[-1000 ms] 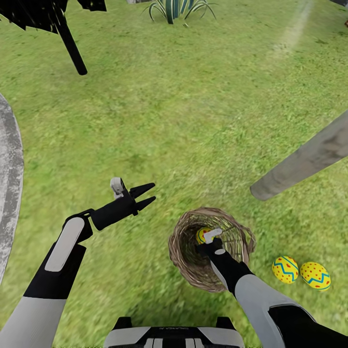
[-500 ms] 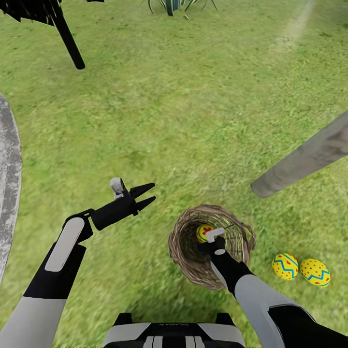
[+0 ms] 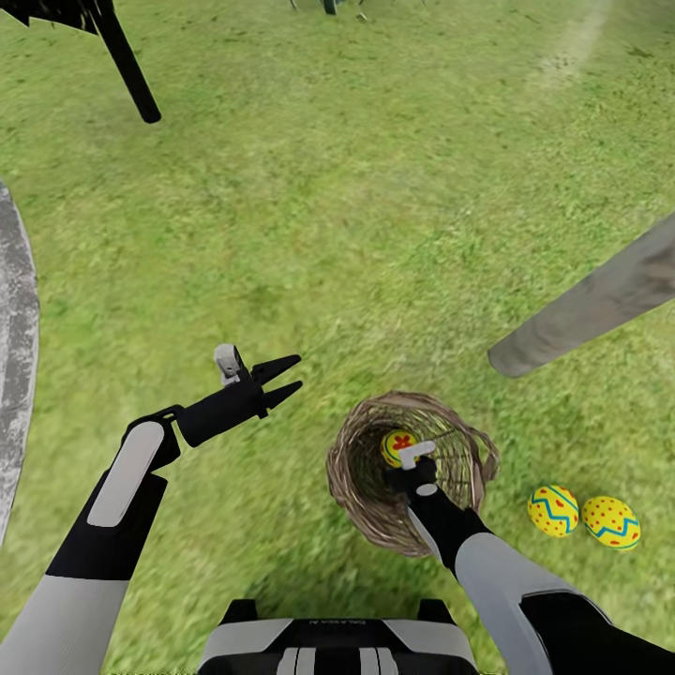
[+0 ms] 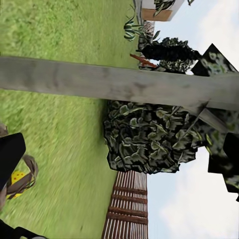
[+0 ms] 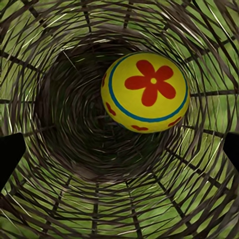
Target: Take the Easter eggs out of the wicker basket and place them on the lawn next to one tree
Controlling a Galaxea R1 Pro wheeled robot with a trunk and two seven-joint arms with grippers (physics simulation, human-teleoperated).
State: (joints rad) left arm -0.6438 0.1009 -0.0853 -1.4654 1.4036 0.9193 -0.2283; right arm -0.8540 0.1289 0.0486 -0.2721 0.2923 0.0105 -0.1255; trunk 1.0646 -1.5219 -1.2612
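Note:
The wicker basket [image 3: 361, 487] stands on the lawn [image 3: 375, 234] just in front of me. One Easter egg [image 3: 397, 445], yellow with a red flower, lies inside it. My right gripper [image 5: 119, 152] reaches down into the basket, open, its fingertips [image 5: 10, 154] wide apart and the egg [image 5: 145, 93] ahead of them, untouched. Two more eggs [image 3: 553, 509] [image 3: 611, 521] lie side by side on the grass right of the basket, near the pale grey tree trunk [image 3: 600, 305]. My left gripper [image 3: 295, 372] hangs open over the grass left of the basket.
A thin black tree trunk [image 3: 127, 66] stands at the far left. Grey paving [image 3: 14, 347] curves along the left edge. In the left wrist view, dark foliage [image 4: 149, 134] and a wooden fence [image 4: 127, 206] lie beyond the pale trunk [image 4: 119, 84].
The whole view has slid slightly, so the camera moved. The basket egg's red flower mark has come into sight. Both arms hold about the same pose.

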